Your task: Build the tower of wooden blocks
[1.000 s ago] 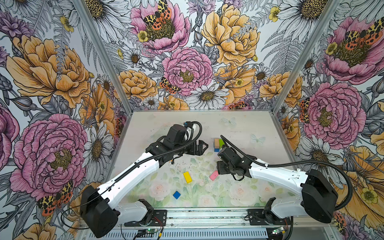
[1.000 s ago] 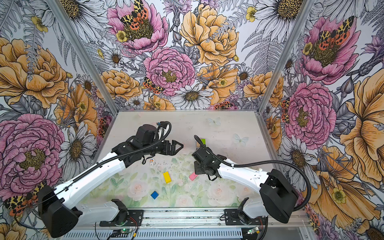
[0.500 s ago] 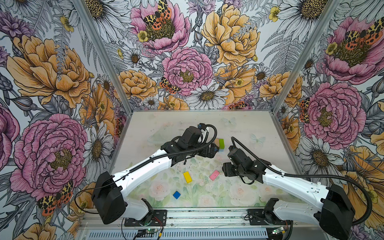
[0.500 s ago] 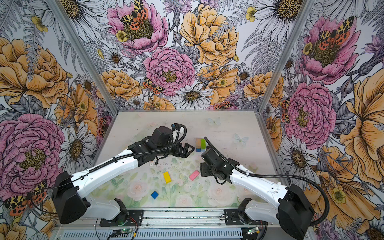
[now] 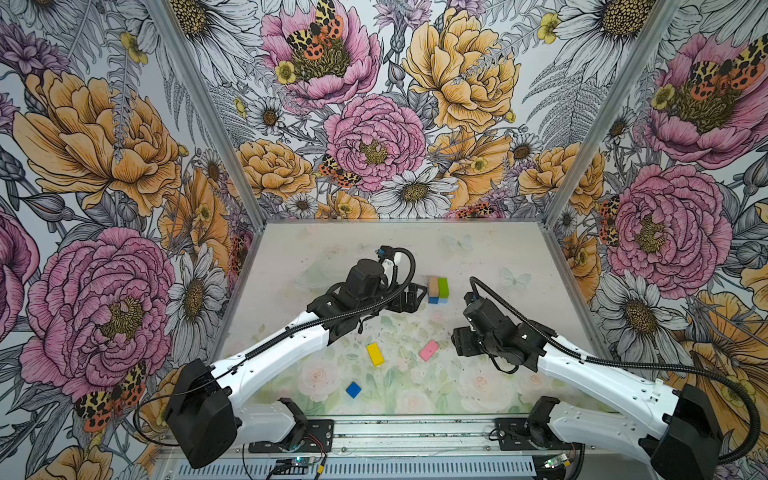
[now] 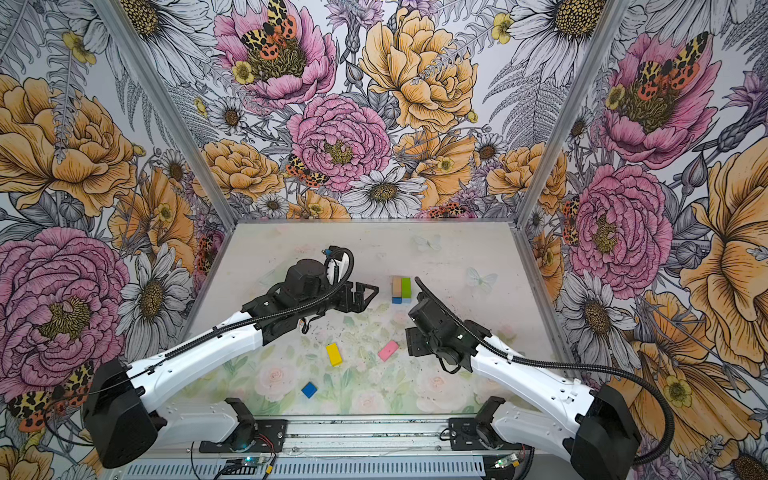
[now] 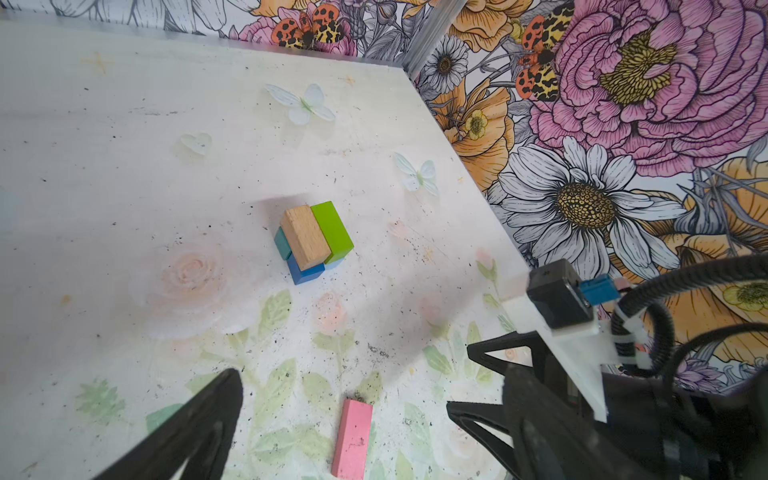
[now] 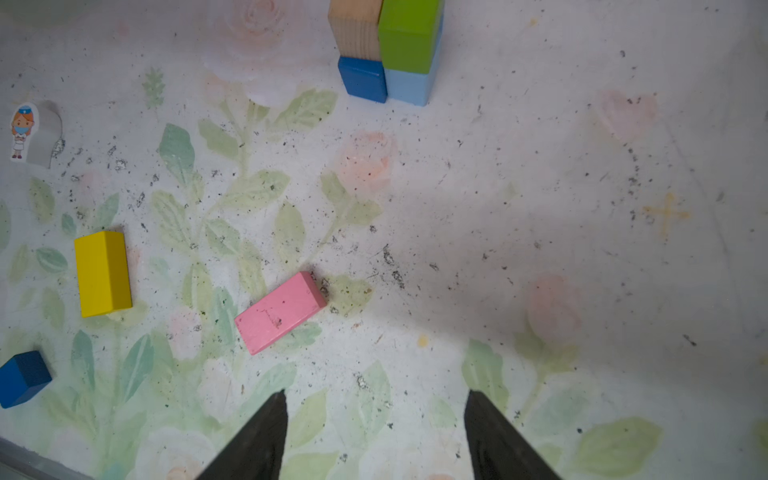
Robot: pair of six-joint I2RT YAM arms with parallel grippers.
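Tower (image 5: 438,289) stands toward back of table (image 5: 478,245), right of middle: tan brick (image 7: 305,237) and green brick (image 7: 332,230) lie side by side across blue cubes (image 8: 362,79), giving flat top for next layer; teal cube (image 7: 282,245) peeks out beneath, far corner hidden, maybe fourth cube there

Left gripper (image 6: 369,296) held high, short of tower, fingers spread wide, empty

Right gripper (image 8: 376,397) hangs near pink brick (image 8: 280,311), fingers apart, nothing between; likely next pick

Yellow brick (image 8: 103,274) and loose blue cube (image 8: 23,378) lie well apart toward front; open room all round, front table edge close to blue cube
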